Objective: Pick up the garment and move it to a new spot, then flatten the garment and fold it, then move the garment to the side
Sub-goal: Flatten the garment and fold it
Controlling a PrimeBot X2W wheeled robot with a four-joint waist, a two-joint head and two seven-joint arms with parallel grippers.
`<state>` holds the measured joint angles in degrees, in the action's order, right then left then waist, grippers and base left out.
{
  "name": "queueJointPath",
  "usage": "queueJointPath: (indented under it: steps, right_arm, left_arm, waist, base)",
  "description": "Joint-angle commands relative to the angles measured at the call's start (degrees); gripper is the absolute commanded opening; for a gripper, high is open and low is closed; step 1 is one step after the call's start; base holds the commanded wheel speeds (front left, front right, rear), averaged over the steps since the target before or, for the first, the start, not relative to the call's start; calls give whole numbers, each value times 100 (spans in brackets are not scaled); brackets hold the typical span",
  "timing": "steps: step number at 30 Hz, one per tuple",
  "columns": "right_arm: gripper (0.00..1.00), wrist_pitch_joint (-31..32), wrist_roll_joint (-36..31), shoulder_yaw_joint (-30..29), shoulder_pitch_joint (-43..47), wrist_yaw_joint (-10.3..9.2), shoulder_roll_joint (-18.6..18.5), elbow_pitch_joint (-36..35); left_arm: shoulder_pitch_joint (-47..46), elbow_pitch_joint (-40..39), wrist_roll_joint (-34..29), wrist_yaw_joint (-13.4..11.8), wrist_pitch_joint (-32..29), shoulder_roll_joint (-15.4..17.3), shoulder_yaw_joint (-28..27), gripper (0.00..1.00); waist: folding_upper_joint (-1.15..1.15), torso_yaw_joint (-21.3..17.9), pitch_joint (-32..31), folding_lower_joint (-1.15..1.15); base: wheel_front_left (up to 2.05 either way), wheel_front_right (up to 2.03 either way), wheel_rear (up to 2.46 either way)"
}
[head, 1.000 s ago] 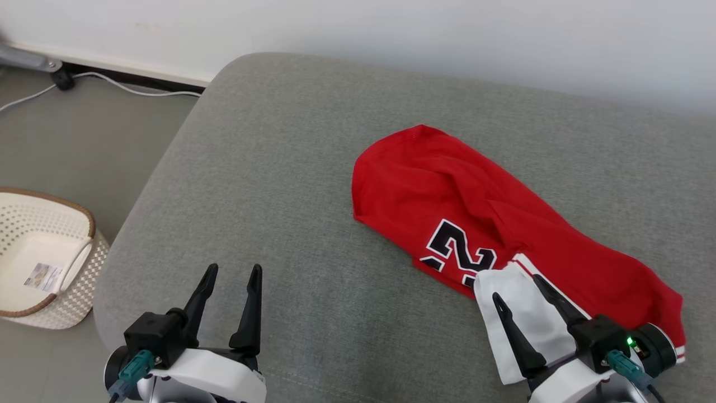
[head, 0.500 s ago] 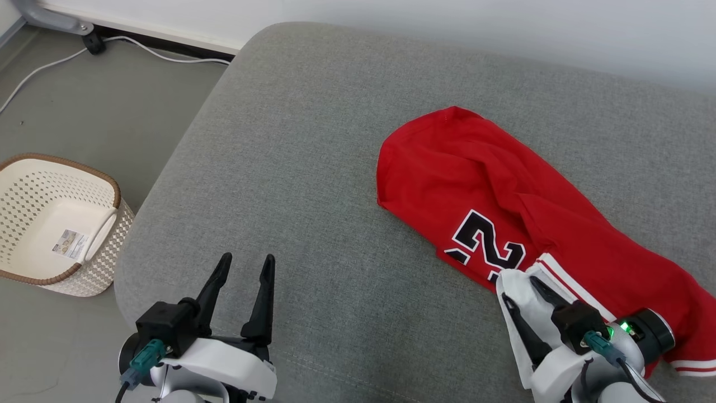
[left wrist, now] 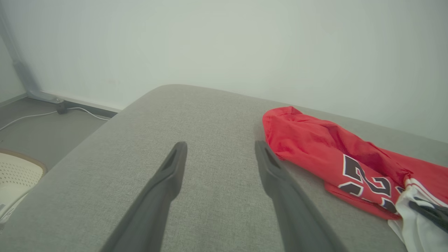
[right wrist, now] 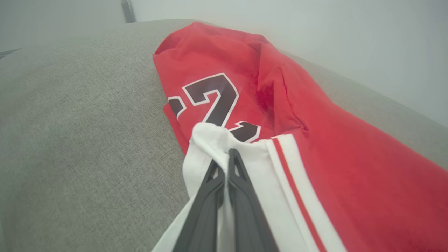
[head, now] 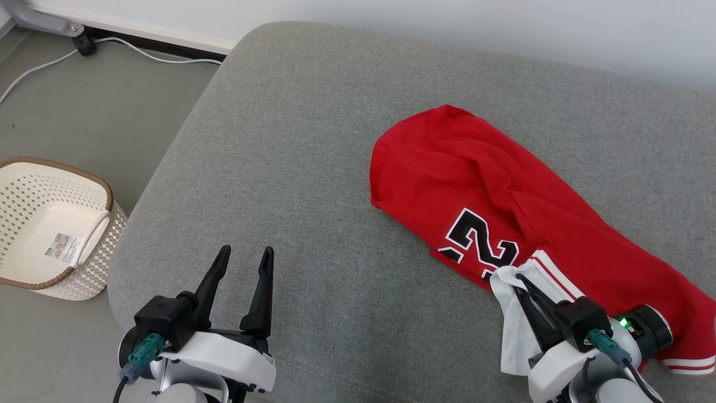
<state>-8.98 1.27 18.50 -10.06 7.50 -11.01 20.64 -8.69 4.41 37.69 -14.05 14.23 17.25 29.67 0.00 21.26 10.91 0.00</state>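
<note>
- The big grey cushion (head: 313, 168) is carrying everything; its back edge is running along the wall and its left edge is dropping down to the floor
- The red garment (head: 475, 184) is lying crumpled on the right half of the cushion, stretching from near the middle down to the front right corner, with a big number showing
- A white basket (head: 50, 240) is sitting on the floor, right beside the cushion's left edge
- The left gripper (head: 246, 250) is hovering over the front left part of the cushion, its fingers spread wide and holding nothing
- The right gripper (right wrist: 229, 154) is squeezing its fingers tight together on the white flap (right wrist: 206, 140) of the garment, near the front edge
- I am thinking the garment is soft, light and floppy, so it is going to sag and drag when lifted, but it is not going to break
- A pinch on a thick edge, like this white striped part, is looking like a good spot, because thin cloth could be slipping out
</note>
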Motion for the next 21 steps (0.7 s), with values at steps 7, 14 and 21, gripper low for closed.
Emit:
queueJointPath:
  steps: [7, 14, 21]
  right_arm:
    - [0, -305, 220, -21, -70, -1, -29, -627]
    - [0, -318, 579, -492, -523, -1, -147, -1103]
    - [0, -245, 1423, -1075, -1883, -1, -395, -296]
  left_arm:
    - [-208, -40, -149, 136, 76, 37, -305, 100]
    - [-182, -36, -203, 200, 76, 24, -388, 100]
    - [-350, -51, -268, 287, 74, 89, -382, 100]
  waist:
    - [0, -16, -11, 0]
    - [0, -216, 42, 0]
    - [0, -456, 326, 0]
  base:
    - [0, 0, 0]
    - [0, 0, 0]
    - [0, 0, 0]
